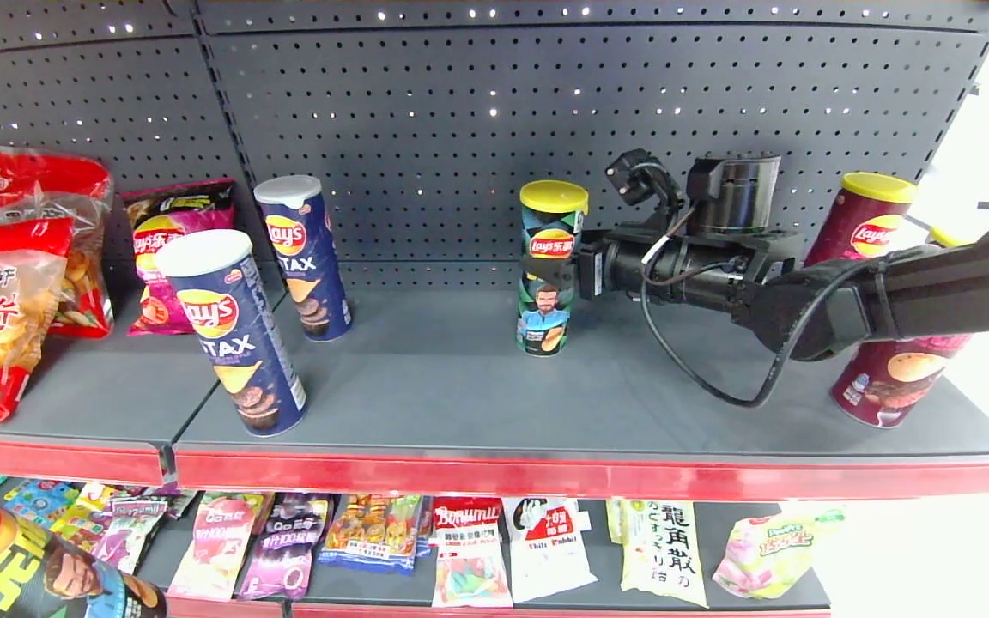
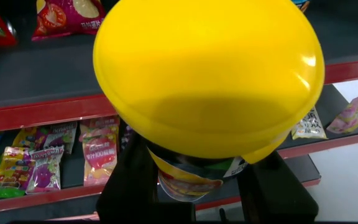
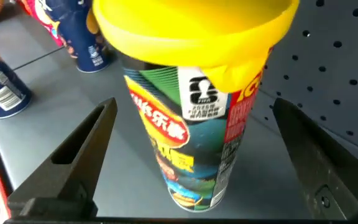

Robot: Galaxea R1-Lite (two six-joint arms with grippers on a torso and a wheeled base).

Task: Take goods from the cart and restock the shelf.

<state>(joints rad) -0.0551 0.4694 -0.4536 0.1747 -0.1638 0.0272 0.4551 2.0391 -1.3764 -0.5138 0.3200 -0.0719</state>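
Observation:
A teal chips can [image 1: 551, 266] with a yellow lid stands upright at the middle of the grey shelf [image 1: 426, 386]. My right gripper [image 1: 556, 273] comes in from the right and is open around the can's middle. In the right wrist view the teal chips can [image 3: 191, 143] stands between the two fingers [image 3: 73, 168], with a gap on each side. My left gripper [image 2: 194, 186] is shut on a second yellow-lidded chips can [image 2: 207, 74], whose lid faces the camera. This second chips can [image 1: 14, 566] lies tilted at the lower left of the head view, below the shelf's edge.
Two blue cans [image 1: 237, 335] [image 1: 306, 257] stand on the shelf's left half, and snack bags [image 1: 5, 283] lean at the far left. A maroon can [image 1: 881, 300] stands at the right end, behind my right arm. The lower shelf holds several bags [image 1: 460, 541].

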